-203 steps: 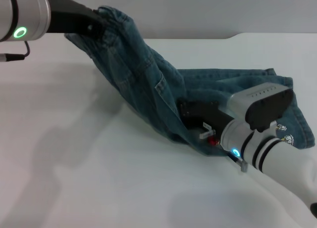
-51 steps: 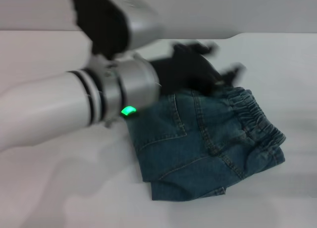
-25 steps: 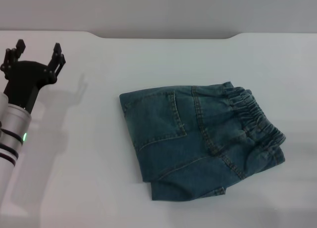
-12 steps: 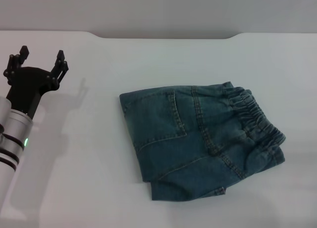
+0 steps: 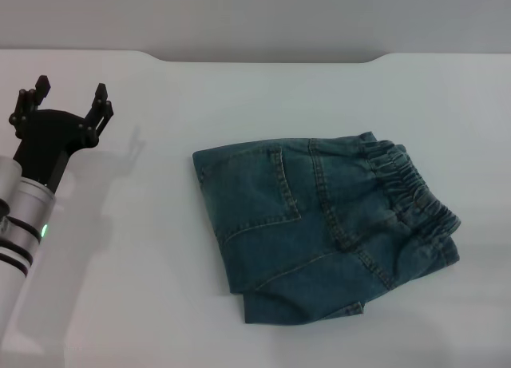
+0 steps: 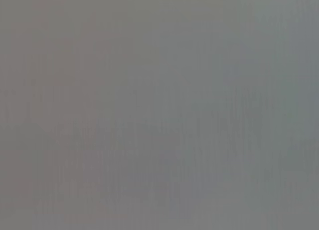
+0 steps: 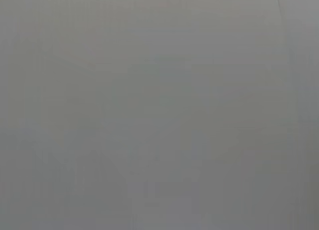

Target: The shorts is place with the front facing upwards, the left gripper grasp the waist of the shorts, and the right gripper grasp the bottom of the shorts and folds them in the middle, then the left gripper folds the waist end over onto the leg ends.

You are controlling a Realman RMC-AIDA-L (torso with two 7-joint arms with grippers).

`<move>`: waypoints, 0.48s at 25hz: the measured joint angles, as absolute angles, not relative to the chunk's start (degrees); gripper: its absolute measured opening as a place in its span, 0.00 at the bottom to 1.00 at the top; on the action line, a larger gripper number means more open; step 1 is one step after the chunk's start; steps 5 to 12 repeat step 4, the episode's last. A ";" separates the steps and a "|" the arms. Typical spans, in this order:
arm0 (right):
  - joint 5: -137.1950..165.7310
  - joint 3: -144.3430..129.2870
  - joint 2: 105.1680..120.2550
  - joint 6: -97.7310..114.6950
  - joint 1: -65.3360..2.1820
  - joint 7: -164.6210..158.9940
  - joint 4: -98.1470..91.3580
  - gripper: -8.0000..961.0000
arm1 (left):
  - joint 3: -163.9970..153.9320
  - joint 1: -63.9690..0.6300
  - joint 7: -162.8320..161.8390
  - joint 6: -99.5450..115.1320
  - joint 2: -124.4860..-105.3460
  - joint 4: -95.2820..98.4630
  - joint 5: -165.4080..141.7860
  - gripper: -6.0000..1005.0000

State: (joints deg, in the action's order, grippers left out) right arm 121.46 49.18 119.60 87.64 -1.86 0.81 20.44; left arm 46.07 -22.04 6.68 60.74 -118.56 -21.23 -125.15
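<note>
A: Far left of the head view first. What is noted there?

B: The left pincer (image 5: 68, 96) is seen at the left edge, raised over the white desk (image 5: 144, 304), its black fingers (image 5: 101, 104) spread wide with nothing held between them. Its shadow is cast on the desk just to its right. A green light is lit on the white arm behind it.

A: And moving right?

B: A bare stretch of desk is crossed, then the shorts (image 5: 319, 228) are found right of centre, well apart from the left pincer. They are blue denim, laid flat and folded into a compact stack. A back pocket is shown on the upper layer toward the left. The gathered elastic waistband (image 5: 407, 196) is placed at the right side, over the layers beneath. The lower folded edges are seen at the near side.

A: The right pincer?

B: Not seen in the head view. Only plain grey is given by both wrist views, so nothing can be told from them.
</note>
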 joint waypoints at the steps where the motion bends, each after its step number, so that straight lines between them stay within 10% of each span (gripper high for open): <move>1: 121.46 49.20 119.57 87.55 -1.98 0.81 20.44 0.37 | 46.18 -22.22 6.68 60.58 -118.56 -21.14 -125.15 0.84; 12: 121.46 49.30 119.53 87.49 -2.22 0.80 20.46 0.37 | 46.24 -22.33 6.70 60.45 -118.56 -21.15 -125.15 0.84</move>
